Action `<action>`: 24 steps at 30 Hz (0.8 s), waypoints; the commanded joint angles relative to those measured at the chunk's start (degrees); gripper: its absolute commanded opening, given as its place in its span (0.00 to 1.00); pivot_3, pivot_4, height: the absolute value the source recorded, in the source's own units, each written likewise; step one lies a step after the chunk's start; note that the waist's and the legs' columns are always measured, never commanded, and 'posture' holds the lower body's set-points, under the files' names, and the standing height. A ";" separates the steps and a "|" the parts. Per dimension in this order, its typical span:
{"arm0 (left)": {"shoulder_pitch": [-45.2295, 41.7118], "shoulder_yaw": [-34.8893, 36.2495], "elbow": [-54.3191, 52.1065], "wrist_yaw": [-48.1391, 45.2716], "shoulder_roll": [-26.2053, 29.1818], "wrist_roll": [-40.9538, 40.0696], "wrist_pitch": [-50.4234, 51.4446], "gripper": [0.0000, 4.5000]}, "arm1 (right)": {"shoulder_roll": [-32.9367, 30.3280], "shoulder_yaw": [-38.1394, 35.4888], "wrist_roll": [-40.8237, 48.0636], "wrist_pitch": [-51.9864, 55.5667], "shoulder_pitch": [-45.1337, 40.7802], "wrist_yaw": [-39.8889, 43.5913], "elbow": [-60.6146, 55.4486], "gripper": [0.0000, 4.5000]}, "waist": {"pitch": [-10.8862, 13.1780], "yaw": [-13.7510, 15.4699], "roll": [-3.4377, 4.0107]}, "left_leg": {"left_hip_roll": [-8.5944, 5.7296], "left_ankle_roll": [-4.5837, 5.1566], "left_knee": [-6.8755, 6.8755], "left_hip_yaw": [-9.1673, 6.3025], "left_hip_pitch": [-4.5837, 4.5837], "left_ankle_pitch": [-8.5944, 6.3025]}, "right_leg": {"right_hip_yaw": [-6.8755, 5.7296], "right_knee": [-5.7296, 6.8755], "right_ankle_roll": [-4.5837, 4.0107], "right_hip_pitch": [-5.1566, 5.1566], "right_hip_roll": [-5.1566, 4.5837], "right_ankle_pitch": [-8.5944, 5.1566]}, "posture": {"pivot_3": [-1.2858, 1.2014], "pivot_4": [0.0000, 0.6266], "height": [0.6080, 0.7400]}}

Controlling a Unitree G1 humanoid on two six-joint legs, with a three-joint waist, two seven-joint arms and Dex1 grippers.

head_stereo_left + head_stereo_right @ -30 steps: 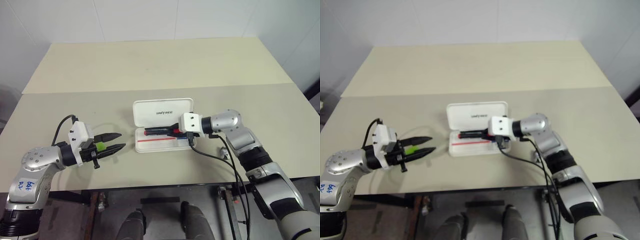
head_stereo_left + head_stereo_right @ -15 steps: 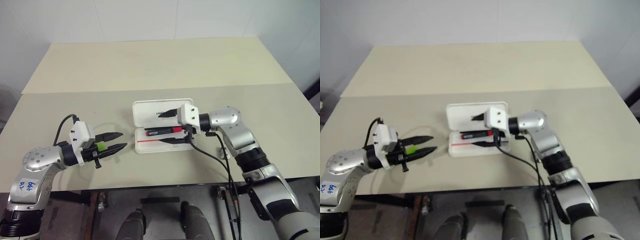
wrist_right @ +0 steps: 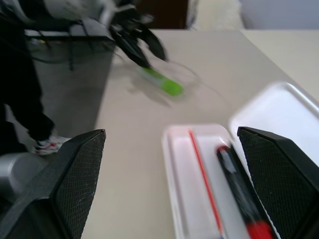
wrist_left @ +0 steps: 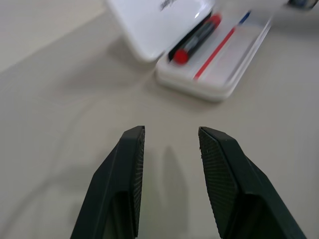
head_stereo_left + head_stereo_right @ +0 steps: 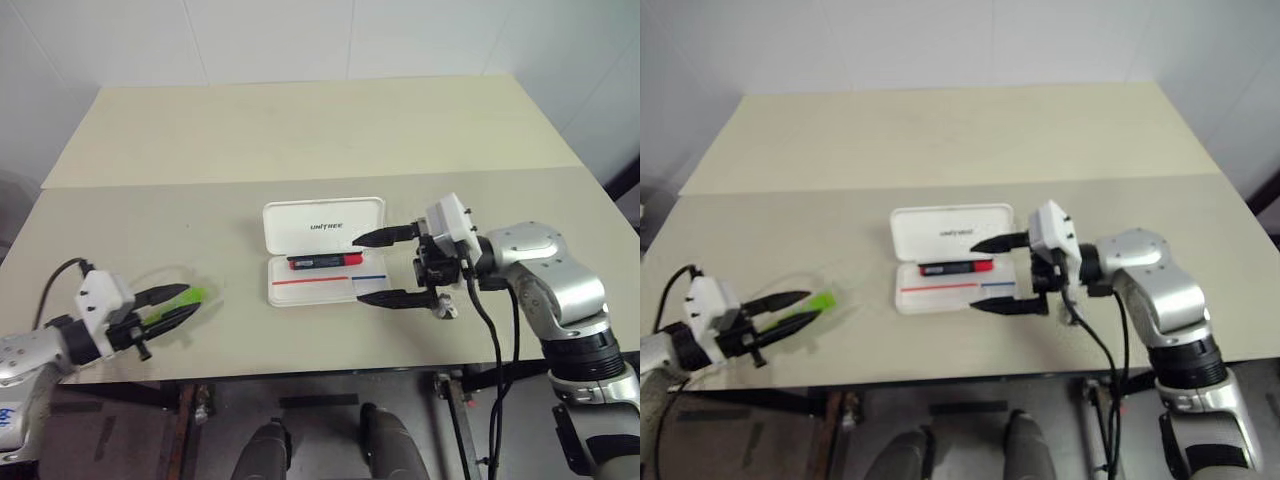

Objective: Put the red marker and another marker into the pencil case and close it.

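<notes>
The small grey lump beside the case's right end is mostly hidden behind the right end effector's lower finger, and the lettering on the lid reads UNITREE. In the left wrist view the green marker is cut off from sight.

The right end effector hangs level just right of the pencil case, pointing left toward it, its two black fingers spread wide, one above the other, with nothing between them. The left end effector sits low near the front left edge of the surface, pointing right, its fingers partly apart. The light green marker lies on the table beneath those fingers, its tip sticking out past them; it is not pinched, merely lying there.

The case lies open at the middle of the surface, lid flat behind the tray. The red marker rests in the tray along its back wall.

A second ago the right end effector was closed over the red marker inside the tray; it has since released it and pulled back to the right. The left end effector, without the green marker, has drawn away to the left, farther from the case.
</notes>
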 commanded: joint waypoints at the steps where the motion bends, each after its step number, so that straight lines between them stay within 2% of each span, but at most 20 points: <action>1: -1.27 2.49 8.52 -4.28 3.55 1.04 -4.73 0.41 | -2.33 -1.98 -0.48 -1.17 -0.09 -0.03 -0.36 0.99 | 0.00 0.07 0.00 | 0.01 0.00 0.02 -0.01 0.00 0.00 | -0.01 0.02 -0.01 0.01 0.01 0.01 | 0.52 0.24 1.00; 6: -7.70 -2.18 22.96 -8.61 5.81 3.74 -8.65 0.41 | -2.21 -1.02 -0.67 -1.23 -0.25 -0.92 -1.22 0.99 | 0.00 -0.03 0.00 | 0.04 0.00 0.03 0.02 0.01 0.00 | -0.01 0.00 -0.05 0.01 0.04 0.04 | 0.52 0.24 1.00; 12: -15.53 -7.62 32.27 -11.32 5.19 6.41 -10.83 0.41 | -2.40 -0.87 -0.70 -1.24 -0.36 -1.33 -1.44 0.99 | -0.01 -0.05 -0.01 | 0.06 -0.03 -0.01 0.01 -0.06 -0.02 | -0.02 0.15 0.01 -0.02 0.08 0.09 | 0.52 0.24 1.00; 16: -18.41 -10.97 34.54 -13.70 4.22 7.12 -10.77 0.41 | -2.68 -1.04 -0.90 -1.24 -0.15 -1.68 -1.66 0.99 | -0.01 -0.04 -0.01 | 0.07 -0.05 -0.02 0.01 -0.06 -0.03 | -0.02 0.16 0.02 -0.02 0.08 0.09 | 0.52 0.24 1.00; 24: -19.62 -12.26 36.64 -14.83 4.20 7.25 -11.16 0.41 | -3.38 -1.65 -0.15 -0.20 0.98 -2.55 -3.98 0.99 | -0.01 -0.14 -0.01 | 0.20 -0.05 0.01 0.03 -0.01 -0.03 | -0.01 0.26 0.01 -0.03 0.22 0.09 | 0.52 0.24 1.00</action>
